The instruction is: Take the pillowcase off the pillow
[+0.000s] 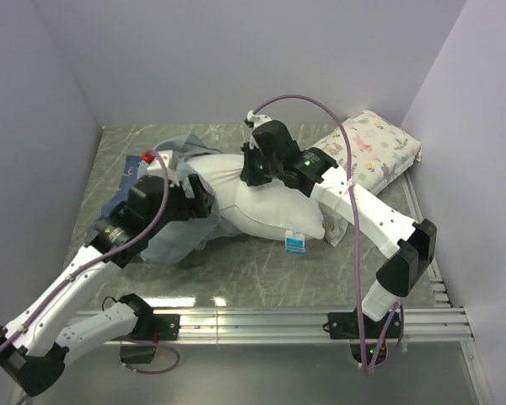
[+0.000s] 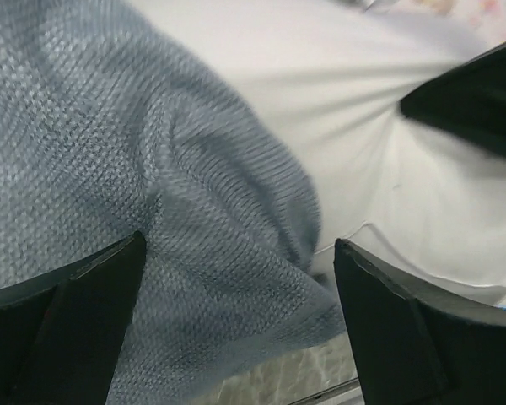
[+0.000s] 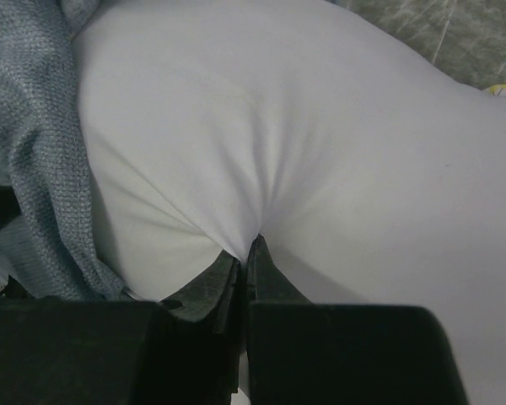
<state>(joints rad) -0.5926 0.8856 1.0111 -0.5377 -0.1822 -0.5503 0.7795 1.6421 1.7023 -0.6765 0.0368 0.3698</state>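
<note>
The white pillow [image 1: 270,211] lies mid-table, mostly bare, with a small blue-and-white tag [image 1: 294,242] at its near edge. The pillowcase [image 1: 173,240] is bunched over the pillow's left end, its grey-blue inner side showing. My left gripper [image 1: 204,198] hangs there, open. In the left wrist view its jaws [image 2: 240,245] stand wide apart over loose pillowcase [image 2: 152,211] fabric, beside the white pillow [image 2: 388,169]. My right gripper [image 1: 251,169] sits on the pillow's top. It [image 3: 249,249] is shut on a pinched fold of the pillow [image 3: 320,126], with the pillowcase [image 3: 34,152] at its left.
A smaller cream pillow with a floral print [image 1: 371,152] lies at the back right against the wall. Pale walls close in the left, back and right sides. A metal rail [image 1: 304,321] runs along the near edge by the arm bases.
</note>
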